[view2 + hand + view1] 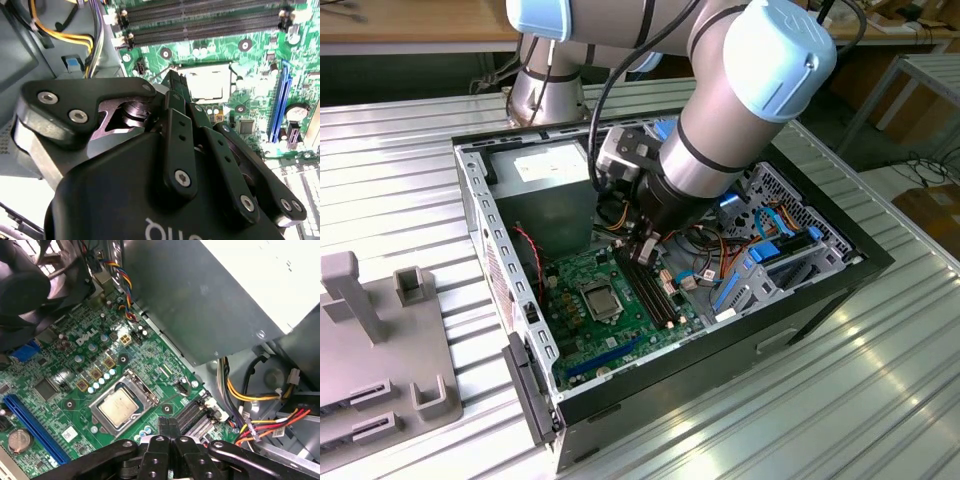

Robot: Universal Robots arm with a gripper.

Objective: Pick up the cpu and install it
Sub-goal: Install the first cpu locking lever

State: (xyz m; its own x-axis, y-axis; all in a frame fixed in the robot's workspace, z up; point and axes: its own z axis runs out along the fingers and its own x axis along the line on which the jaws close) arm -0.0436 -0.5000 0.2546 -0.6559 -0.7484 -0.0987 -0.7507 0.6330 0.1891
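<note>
The cpu is a small silver-grey square lying flat inside the metal-framed socket on the green motherboard. It also shows in the second wrist view as the cpu, and in the exterior view as a small grey square mid-board. My gripper hangs just above the board beside the socket, on the memory-slot side. Its black fingers are pressed together with nothing between them. In the exterior view the gripper sits low inside the open computer case.
Empty memory slots run beside the socket. The grey power supply and coloured cable bundles crowd the case's back. A black fan sits at the board's edge. A grey fixture stands on the ribbed table.
</note>
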